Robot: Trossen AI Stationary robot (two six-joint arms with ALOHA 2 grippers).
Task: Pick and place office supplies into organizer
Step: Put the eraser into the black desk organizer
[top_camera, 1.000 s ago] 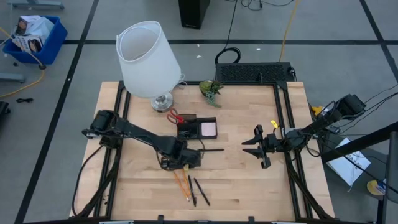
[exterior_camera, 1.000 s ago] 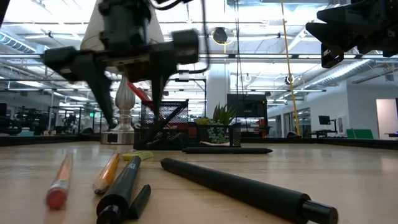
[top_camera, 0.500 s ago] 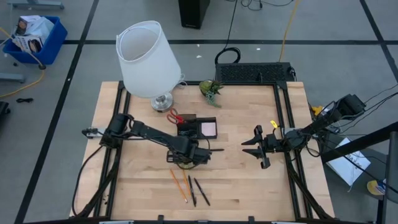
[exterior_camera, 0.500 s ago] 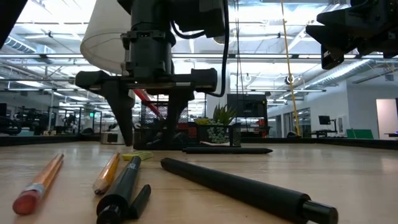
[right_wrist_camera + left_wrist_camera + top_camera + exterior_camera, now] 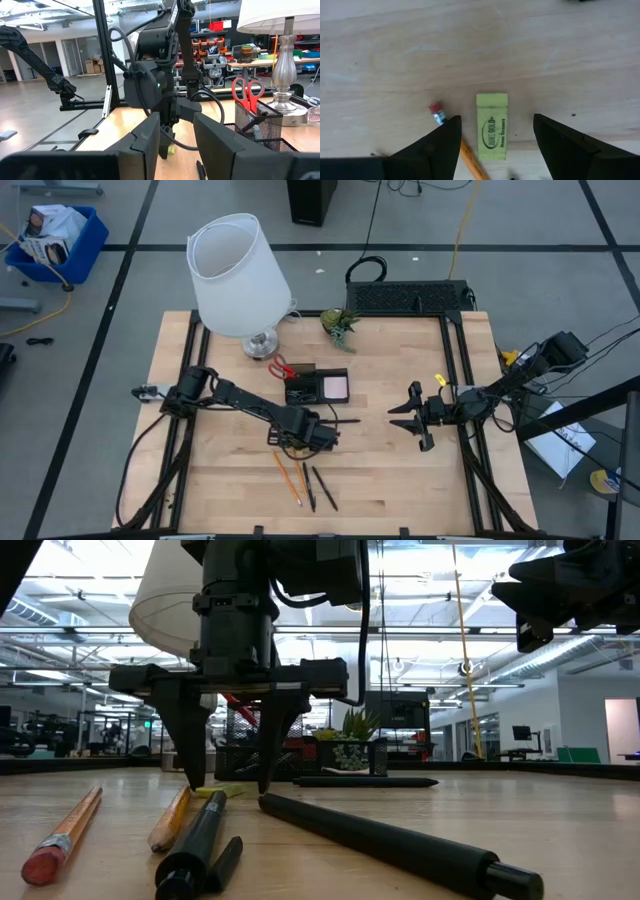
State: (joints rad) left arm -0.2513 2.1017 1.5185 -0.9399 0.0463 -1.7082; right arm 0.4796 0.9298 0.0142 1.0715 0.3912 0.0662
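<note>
Wooden surface (image 5: 400,470), items as they stand:

- Left gripper (image 5: 496,137): lowered near the middle of the surface, pointing straight down, fingers spread wide, holding nothing. Its fingertips (image 5: 197,778) sit just above the wood, one on each side of a yellow-green eraser (image 5: 492,126).
- Eraser: flat on the wood between the two fingers, touching neither as far as the wrist view shows.
- Orange pencils (image 5: 290,477): two, lying side by side near the front edge. The red-tipped end of one (image 5: 436,111) lies just beside one finger of the left gripper.
- Black pens (image 5: 322,487): two, just to the right of the pencils; a third black pen (image 5: 345,421) lies alone on the wood in front of the organizer.
- Organizer (image 5: 318,387): low black tray behind the left gripper. A pink sticky-note pad (image 5: 336,387) sits in its right-hand compartment.
- Red-handled scissors (image 5: 281,367): handles showing at the organizer's left end, blades down in a mesh cup (image 5: 255,124).
- Right gripper (image 5: 412,420): held above the surface on the right side, well apart from the supplies, fingers part-way open, holding nothing.
- White lamp (image 5: 236,277) and small green plant (image 5: 339,323): at the back edge.
</note>
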